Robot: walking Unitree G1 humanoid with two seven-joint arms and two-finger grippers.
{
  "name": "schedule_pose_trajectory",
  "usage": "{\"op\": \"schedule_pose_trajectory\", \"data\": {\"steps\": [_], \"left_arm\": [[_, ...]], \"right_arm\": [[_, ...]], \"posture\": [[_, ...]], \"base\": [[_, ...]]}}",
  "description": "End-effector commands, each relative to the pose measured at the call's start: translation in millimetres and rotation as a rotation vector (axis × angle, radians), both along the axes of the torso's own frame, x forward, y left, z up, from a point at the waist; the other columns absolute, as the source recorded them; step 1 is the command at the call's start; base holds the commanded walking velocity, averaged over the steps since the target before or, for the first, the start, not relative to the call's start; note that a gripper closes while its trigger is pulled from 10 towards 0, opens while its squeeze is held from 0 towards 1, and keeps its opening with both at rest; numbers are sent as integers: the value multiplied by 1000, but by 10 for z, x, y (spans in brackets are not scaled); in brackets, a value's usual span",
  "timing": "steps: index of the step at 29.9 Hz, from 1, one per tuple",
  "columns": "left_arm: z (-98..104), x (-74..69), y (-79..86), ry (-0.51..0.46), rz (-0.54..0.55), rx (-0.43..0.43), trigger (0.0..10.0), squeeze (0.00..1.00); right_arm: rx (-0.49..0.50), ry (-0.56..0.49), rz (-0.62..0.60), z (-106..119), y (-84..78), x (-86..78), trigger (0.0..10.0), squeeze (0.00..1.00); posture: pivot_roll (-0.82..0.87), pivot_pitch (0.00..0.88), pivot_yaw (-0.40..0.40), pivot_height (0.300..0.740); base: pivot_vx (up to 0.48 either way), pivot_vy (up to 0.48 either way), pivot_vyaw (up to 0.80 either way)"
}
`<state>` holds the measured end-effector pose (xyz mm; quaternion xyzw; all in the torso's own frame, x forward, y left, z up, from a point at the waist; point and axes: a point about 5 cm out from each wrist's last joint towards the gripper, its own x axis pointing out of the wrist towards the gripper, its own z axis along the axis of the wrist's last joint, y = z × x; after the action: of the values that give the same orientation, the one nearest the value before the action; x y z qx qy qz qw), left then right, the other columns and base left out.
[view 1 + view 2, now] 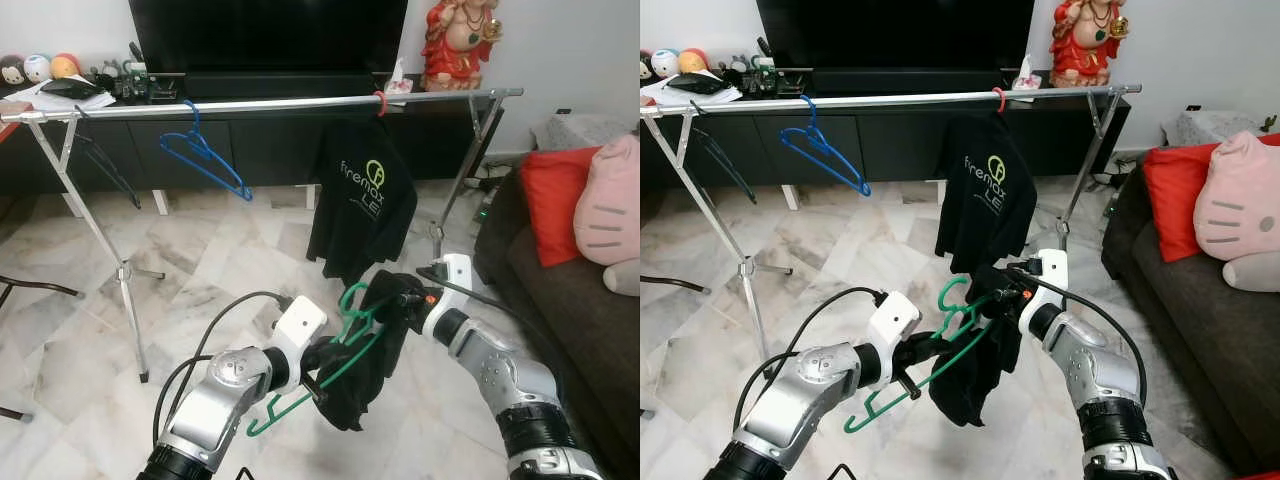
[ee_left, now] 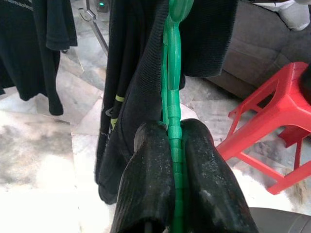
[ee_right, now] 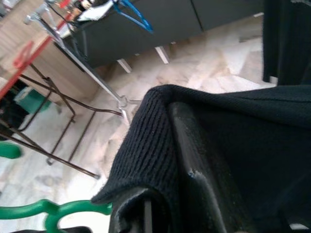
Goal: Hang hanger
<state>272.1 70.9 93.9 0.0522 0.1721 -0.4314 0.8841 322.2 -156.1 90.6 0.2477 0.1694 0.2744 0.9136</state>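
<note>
Green hanger [image 1: 335,360] pinched edge-on between closed fingers of left pincer [image 2: 172,160], held low before rail [image 1: 260,104], well short of it. Dark garment [image 1: 370,370] draped over hanger, clamped by shut right pincer [image 1: 400,297], fabric bunched over its fingers [image 3: 194,170]. Risks judged: garment could be dragged off if pincers part unevenly; hook could be snagged on hung black shirt [image 1: 362,195] or blue hanger [image 1: 205,155]; thin grip may be twisted. No containers seen.

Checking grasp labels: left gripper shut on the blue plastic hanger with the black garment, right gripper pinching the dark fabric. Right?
Not quite: the hanger in the left gripper is the green plastic hanger, as the left wrist view shows. The blue plastic hanger hangs on the metal rail. The right gripper does pinch the black garment.
</note>
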Motion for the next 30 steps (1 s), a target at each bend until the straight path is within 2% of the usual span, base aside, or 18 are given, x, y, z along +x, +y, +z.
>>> {"op": "schedule_pose_trajectory", "data": {"steps": [1,2,3,4,5,6,12,13,14,15,16,17,19,22,23,26,30], "left_arm": [[76,24,-37,-25,-18,-16,10000,0],[74,25,-41,-24,-20,-15,10000,0],[74,25,-41,-24,-20,-15,10000,0],[73,29,-50,-24,-20,-16,10000,0],[73,29,-50,-24,-20,-16,10000,0],[79,30,-64,-24,-26,-22,10000,0],[84,37,-88,-24,-32,-27,10000,0],[92,55,-89,-36,-18,-24,10000,0],[95,63,-87,-41,-12,-22,10000,0],[99,77,-80,-48,1,-20,10000,0],[110,113,-57,-57,35,-22,10000,0],[110,113,-57,-57,35,-22,10000,0],[117,117,-40,-52,35,-24,10000,0],[108,87,-37,-47,10,-17,10000,0],[100,70,-36,-42,3,-17,10000,0],[91,59,-43,-39,1,-19,10000,0],[89,53,-53,-38,-3,-23,10000,0]], "right_arm": [[95,-57,47,138,65,-26,10000,0],[137,-74,80,178,108,-60,10000,0],[137,-74,80,178,108,-60,10000,0],[169,-91,140,215,173,-123,10000,0],[169,-91,140,215,173,-123,10000,0],[172,-109,199,227,230,-192,10000,0],[127,-124,352,193,340,-387,10000,0],[66,-130,378,153,349,-430,10000,0],[46,-130,377,137,343,-434,10000,0],[12,-128,354,106,322,-416,10000,0],[-65,-110,251,28,233,-321,10000,0],[-65,-110,251,28,233,-321,10000,0],[-166,-41,33,-75,26,-144,10000,0],[-259,-4,-145,-115,-191,-27,10000,0],[-284,-19,-164,-92,-243,-7,10000,0],[-340,-47,-163,-69,-264,6,10000,0],[-271,-20,-135,-87,-211,8,10000,0]], "posture": [[22,0,-39,716],[22,0,-39,716],[22,0,-39,716],[20,0,-37,716],[20,0,-37,716],[20,0,-37,716],[18,0,-40,716],[15,0,-41,716],[15,0,-41,716],[15,0,-41,716],[15,0,-42,716],[15,0,-42,716],[18,0,-42,716],[18,0,-42,716],[16,0,-40,716],[16,0,-43,716],[16,0,-43,716]], "base": [[0,0,0],[0,0,0],[0,0,0],[0,0,0],[0,0,0],[0,0,0],[0,0,0],[0,0,0],[0,0,0],[0,0,0],[0,0,0],[0,0,0],[0,0,0],[0,0,0],[0,0,0],[0,0,0],[0,0,0]]}}
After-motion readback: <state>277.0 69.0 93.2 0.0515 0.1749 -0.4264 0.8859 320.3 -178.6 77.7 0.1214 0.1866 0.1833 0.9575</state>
